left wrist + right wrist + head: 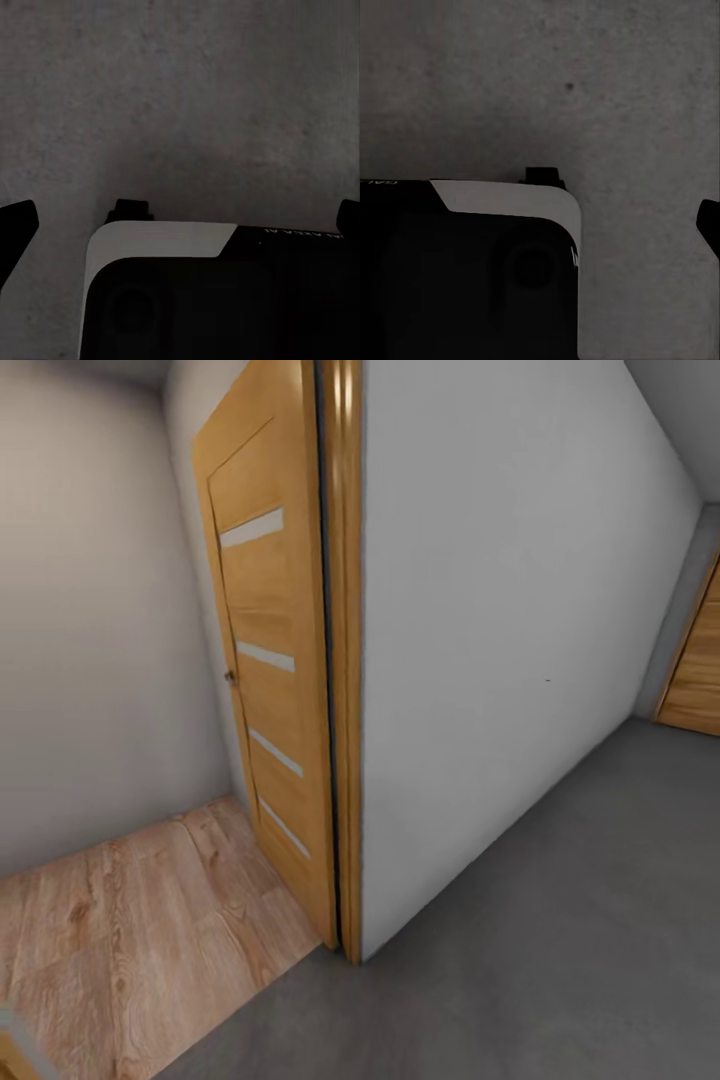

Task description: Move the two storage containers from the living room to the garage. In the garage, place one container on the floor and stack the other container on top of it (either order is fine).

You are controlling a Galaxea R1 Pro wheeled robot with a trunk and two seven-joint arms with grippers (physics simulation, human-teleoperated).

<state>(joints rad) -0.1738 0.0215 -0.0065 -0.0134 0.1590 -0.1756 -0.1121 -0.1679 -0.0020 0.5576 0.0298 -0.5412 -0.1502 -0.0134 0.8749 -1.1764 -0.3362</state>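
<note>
The two storage containers are out of view. I stand at a doorway where the dark grey concrete floor (560, 940) of the garage meets light wood-plank flooring (130, 920). A honey-wood door (270, 690) with four frosted strips stands open against the wood frame (345, 660). My left gripper (180, 217) hangs open over the concrete, its dark fingertips (16, 225) at the picture's edges with nothing between them. One right fingertip (711, 225) shows at the edge, spread wide, holding nothing.
A plain white wall (500, 640) runs from the door frame back to the far right, where a second wooden door (700, 670) stands. My own dark base (210, 300) (465, 270) lies below both grippers. Open concrete stretches to the right.
</note>
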